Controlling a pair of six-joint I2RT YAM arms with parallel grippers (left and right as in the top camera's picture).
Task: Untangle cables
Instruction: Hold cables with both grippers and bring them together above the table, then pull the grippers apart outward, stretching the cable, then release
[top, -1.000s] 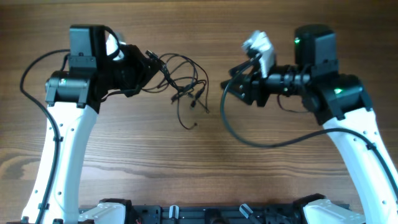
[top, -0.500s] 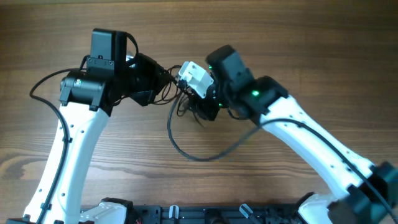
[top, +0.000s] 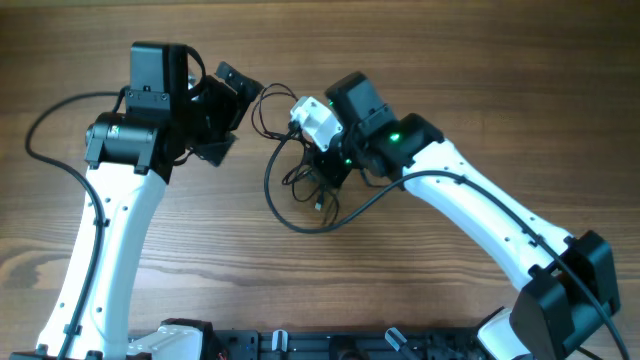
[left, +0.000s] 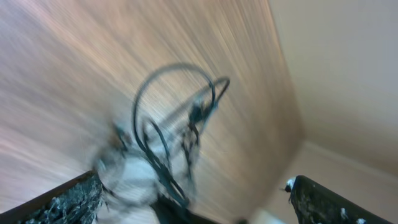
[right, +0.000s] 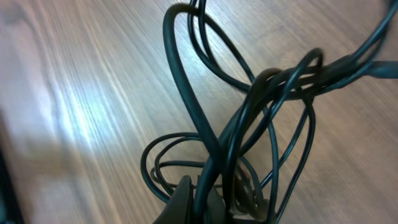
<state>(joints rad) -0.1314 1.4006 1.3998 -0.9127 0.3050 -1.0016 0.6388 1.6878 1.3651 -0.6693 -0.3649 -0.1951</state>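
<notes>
The cables (top: 303, 180) are hanging bunched above the desk (top: 450, 60) near its middle, directly under the right tool (top: 322, 172), which is clamped together on the knot. In the right wrist view several strands are seen crossing just beyond the tips and looping away over the wood. From that knot a thin loop is thrown out toward the far left, so the bundle's long axis is judged to run from the right tool up and left toward the left tool (top: 243, 115).

The left tool is held with its jaws wide apart, and nothing is seen between them. It is set just left of the cables, its mouth turned toward them. The left wrist view is blurred, so it cannot be told whether any strand is touched, though none appears to be.

The right arm's own thicker wire (top: 300, 226) is draped in a wide curve around the near side of the bundle and could be caught by mistake.
</notes>
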